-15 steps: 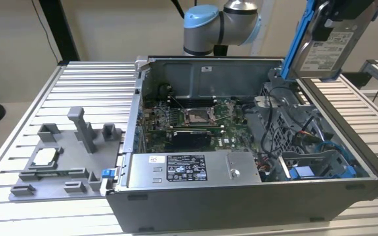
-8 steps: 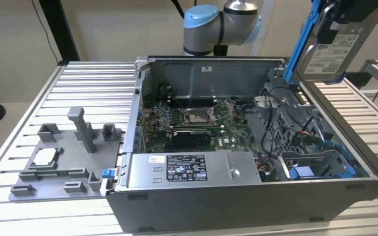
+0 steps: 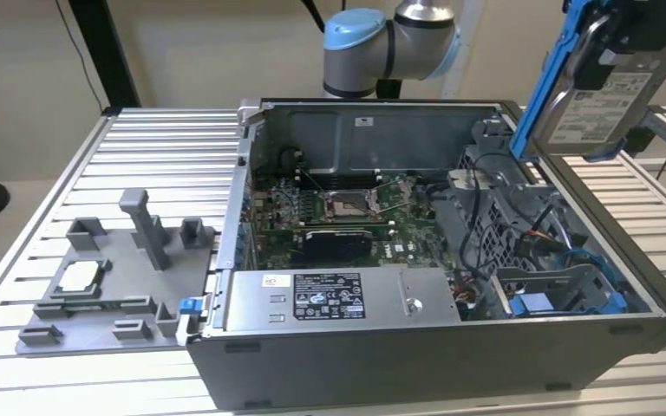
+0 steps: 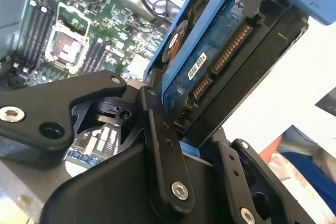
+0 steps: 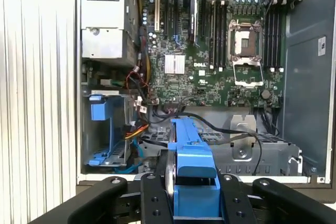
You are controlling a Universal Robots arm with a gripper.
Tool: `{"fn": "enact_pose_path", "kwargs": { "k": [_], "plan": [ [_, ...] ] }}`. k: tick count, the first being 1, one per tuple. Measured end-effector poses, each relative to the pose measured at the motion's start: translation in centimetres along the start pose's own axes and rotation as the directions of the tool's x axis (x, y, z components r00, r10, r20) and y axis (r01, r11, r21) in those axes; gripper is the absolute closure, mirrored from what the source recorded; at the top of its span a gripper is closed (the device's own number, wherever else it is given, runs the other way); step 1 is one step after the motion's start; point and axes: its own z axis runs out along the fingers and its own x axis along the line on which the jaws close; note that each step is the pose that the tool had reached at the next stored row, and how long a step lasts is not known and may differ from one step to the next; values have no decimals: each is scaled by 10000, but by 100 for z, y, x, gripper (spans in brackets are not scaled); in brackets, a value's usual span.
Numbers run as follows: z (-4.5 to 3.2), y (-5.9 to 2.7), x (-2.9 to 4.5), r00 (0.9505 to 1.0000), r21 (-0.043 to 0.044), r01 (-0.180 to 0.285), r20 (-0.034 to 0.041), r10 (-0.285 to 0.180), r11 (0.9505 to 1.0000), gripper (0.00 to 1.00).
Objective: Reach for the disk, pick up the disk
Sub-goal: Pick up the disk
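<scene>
Up in the top right corner of the exterior view, the disk (image 3: 602, 100) hangs in the air, tilted, its white label facing the camera and its blue bracket running down one long edge; it sits clear above the open computer case (image 3: 426, 347). The tool (image 3: 645, 35) is clamped on the disk at that upper corner.

The second wrist view gives the other face: a blue circuit board with gold connector pins, the disk (image 4: 210, 61) pinched between black fingers (image 4: 163, 150) of the tool (image 4: 205, 150). In the first wrist view the disk (image 5: 191, 171) appears edge-on, a blue bracket strip at bottom centre between the tool's (image 5: 191, 198) black links.

Inside the case, the first wrist view looks straight down on the green motherboard (image 5: 210, 51) with its bare processor socket (image 5: 247, 45), the grey power supply (image 5: 105, 14) at upper left, and a drive bay (image 5: 105, 135) at lower left with blue plastic fittings.

The exterior view adds the ribbed metal counter (image 3: 159, 147) and, on the left of the frame, a grey fixture tray (image 3: 114, 286) holding a small silver chip (image 3: 79, 277).
</scene>
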Motion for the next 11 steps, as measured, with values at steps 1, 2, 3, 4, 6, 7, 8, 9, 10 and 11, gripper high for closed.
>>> {"fn": "enact_pose_path", "kwargs": {
  "k": [1, 2, 3, 4, 6, 7, 8, 9, 10, 11],
  "plan": [
    [1, -1, 42, 10000, 0, 0, 0, 0, 10000, 100],
    [3, -1, 87, 10000, 0, 1, 1, -1, 10000, 100],
    [6, 0, 125, 10000, 0, 0, 0, 0, 10000, 100],
    [10, 1, 163, 10000, 0, -1, 1, 1, 10000, 100],
    [18, 7, 226, 10000, 0, -3, 0, 3, 10000, 100],
    [22, 15, 251, 10000, 0, -2, 0, 2, 10000, 100],
    [27, 33, 273, 10000, 0, -2, 0, 2, 10000, 100],
    [32, 57, 285, 10000, 0, -2, 2, 2, 10000, 100],
    [35, 82, 297, 10000, 1, -3, 0, 3, 10000, 100],
    [39, 106, 311, 10000, 0, -3, 0, 3, 10000, 100]
  ]
}}
